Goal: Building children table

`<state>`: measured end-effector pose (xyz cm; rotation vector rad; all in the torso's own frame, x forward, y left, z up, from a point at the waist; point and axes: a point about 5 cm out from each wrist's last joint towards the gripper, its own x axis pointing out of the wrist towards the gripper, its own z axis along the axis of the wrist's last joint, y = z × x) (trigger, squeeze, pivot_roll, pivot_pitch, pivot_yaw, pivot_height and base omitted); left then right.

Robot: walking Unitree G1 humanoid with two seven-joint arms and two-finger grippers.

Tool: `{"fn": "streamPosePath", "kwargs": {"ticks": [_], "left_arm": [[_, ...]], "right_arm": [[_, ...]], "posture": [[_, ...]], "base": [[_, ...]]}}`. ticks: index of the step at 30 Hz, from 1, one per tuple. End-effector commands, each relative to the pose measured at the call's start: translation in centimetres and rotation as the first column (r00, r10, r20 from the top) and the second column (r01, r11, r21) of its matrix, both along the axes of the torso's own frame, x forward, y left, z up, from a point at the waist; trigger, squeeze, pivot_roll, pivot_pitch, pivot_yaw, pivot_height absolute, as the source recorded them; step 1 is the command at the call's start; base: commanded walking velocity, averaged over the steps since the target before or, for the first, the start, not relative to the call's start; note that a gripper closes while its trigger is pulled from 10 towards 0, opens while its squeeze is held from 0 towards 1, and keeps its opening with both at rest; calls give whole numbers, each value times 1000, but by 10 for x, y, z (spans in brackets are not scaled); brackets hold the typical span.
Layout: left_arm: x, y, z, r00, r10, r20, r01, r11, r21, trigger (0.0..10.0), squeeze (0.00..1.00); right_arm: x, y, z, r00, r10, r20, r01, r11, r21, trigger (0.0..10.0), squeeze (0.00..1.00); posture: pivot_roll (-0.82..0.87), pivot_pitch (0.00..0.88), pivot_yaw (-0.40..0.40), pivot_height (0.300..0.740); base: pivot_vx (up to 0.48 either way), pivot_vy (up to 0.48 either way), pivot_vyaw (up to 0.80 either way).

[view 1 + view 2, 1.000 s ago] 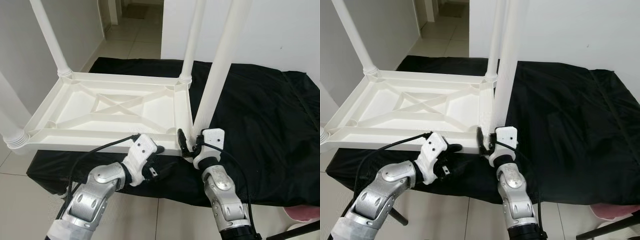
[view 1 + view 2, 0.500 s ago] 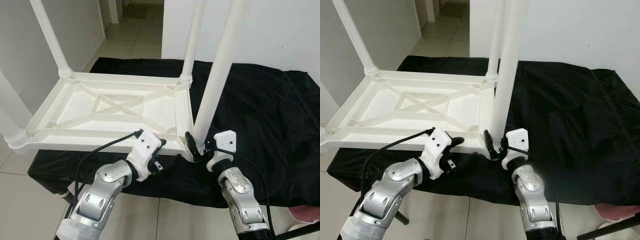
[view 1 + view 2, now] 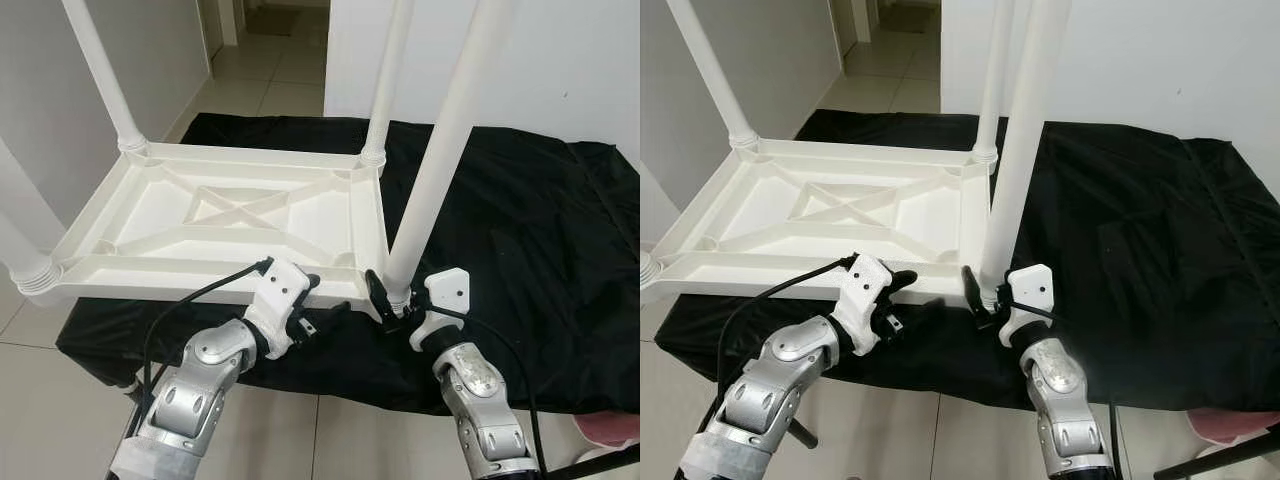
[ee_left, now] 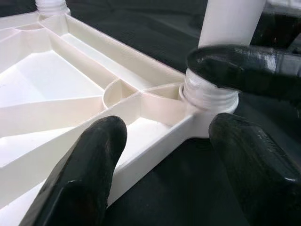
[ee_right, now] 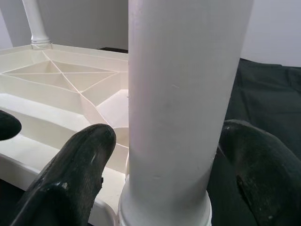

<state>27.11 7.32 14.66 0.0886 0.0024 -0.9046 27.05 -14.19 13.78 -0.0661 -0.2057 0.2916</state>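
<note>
Last leg [image 3: 437, 170] going into the near corner of the upturned tabletop [image 3: 230, 215] on the counter: right gripper [image 3: 392, 303] straddles its base, left gripper [image 3: 318, 308] spread at the rim; next, twist it home.

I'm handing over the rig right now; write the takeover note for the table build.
Right gripper: fingers either side of the near-right leg at its base, open around it, no clamp visible.
Left gripper: open, straddling the tabletop rim beside that corner.
Tabletop lies upside down on the black cloth.
Done: four legs stand in their corner sockets.
Left: I cannot tell whether the near-right leg is fully tight; check it, then turn the table upright.
</note>
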Motion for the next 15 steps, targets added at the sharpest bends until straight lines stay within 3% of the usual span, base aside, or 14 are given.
{"fn": "streamPosePath", "kwargs": {"ticks": [1, 7, 14, 15], "left_arm": [[2, 6, -1, 993, 118, -8, -118, 993, -21, 10000, 0], [5, 14, -7, 978, 207, -26, -208, 978, -11, 10000, 0], [7, 17, -7, 969, 243, -39, -244, 970, -15, 10000, 0], [7, 17, -10, 967, 238, -87, -239, 971, -7, 10000, 0]], "right_arm": [[-1, 1, 1, 1000, 5, 11, -5, 1000, -4, 10000, 0], [-2, 1, -1, 1000, 12, 1, -12, 1000, -7, 10000, 0], [-2, 0, -1, 1000, -8, 2, 8, 1000, -3, 10000, 0], [-2, 1, -3, 1000, -8, -2, 8, 1000, -2, 10000, 0]], "posture": [[-69, 34, 12, 740], [-59, 28, 17, 740], [-52, 29, 30, 740], [-51, 28, 35, 740]], "base": [[0, 0, 0], [0, 0, 0], [0, 0, 0], [0, 0, 0]]}}
